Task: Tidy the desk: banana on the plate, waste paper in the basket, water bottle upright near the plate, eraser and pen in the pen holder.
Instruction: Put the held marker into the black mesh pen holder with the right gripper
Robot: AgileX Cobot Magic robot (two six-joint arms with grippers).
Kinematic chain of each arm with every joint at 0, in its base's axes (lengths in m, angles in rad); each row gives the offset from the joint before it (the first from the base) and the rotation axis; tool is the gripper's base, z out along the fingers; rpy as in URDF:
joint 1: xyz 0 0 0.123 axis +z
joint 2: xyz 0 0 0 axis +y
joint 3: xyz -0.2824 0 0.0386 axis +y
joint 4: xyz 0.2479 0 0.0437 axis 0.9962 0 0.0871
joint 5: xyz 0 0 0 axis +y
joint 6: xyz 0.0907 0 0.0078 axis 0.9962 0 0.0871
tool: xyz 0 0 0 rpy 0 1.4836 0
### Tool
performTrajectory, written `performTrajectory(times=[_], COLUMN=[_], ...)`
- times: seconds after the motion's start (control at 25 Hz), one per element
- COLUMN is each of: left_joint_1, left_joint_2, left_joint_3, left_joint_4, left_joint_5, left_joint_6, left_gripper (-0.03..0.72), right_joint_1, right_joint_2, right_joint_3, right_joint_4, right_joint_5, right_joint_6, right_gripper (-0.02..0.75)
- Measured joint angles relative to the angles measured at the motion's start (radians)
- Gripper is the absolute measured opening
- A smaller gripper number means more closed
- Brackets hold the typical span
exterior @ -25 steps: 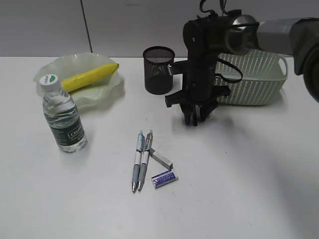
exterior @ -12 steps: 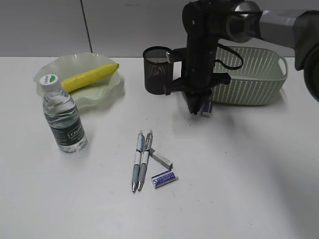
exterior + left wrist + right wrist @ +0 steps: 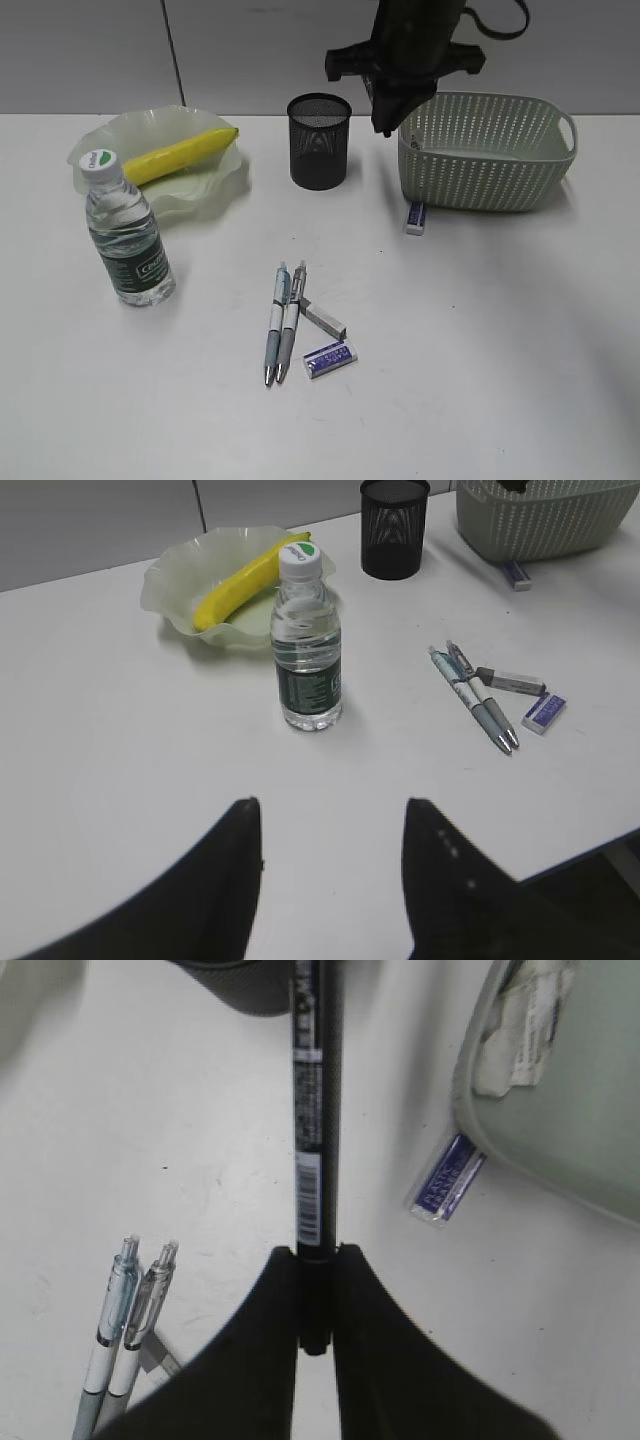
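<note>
The right gripper (image 3: 317, 1290) is squeezed tight on a black pen (image 3: 312, 1110) in the air to the right of the mesh pen holder (image 3: 319, 140) — the left gripper (image 3: 332, 825) is spread wide, holding nothing.

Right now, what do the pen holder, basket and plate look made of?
Pen holder: black wire mesh, likely metal; light shows through. Basket: pale green moulded plastic, matte, woven-look perforated walls. Plate: translucent pale green, glossy wavy rim; plastic or glass, can't tell.

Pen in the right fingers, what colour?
Black pen, with a white barcode label; clearest in the right wrist view.
</note>
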State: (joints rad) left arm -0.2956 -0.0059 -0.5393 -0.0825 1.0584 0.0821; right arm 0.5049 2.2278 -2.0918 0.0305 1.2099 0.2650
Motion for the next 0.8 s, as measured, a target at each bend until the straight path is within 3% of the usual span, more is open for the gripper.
performTrajectory(times=[0.24,0.6,0.8], left_joint_1=[0.000,0.000,0.000], left_joint_2=[0.000,0.000,0.000], left_joint_3=[0.000,0.000,0.000], left_joint_4=[0.001,0.001,0.001], left_joint_5=[0.000,0.000,0.000], left_joint_6=[-0.001,-0.001,-0.001], left_gripper=[0.347,0.347,0.347], right_joint_1=[0.000,0.000,0.005], right_joint_2=[-0.046,0.000,0.072], right_joint_3=[-0.001,-0.001,0.022], right_joint_4=[-0.030,-0.002,0.032], right_joint_5=[-0.070,-0.515,-0.616], right_joint_6=[-0.056,-0.154,-0.184], right_gripper=[0.076,0.076,0.076])
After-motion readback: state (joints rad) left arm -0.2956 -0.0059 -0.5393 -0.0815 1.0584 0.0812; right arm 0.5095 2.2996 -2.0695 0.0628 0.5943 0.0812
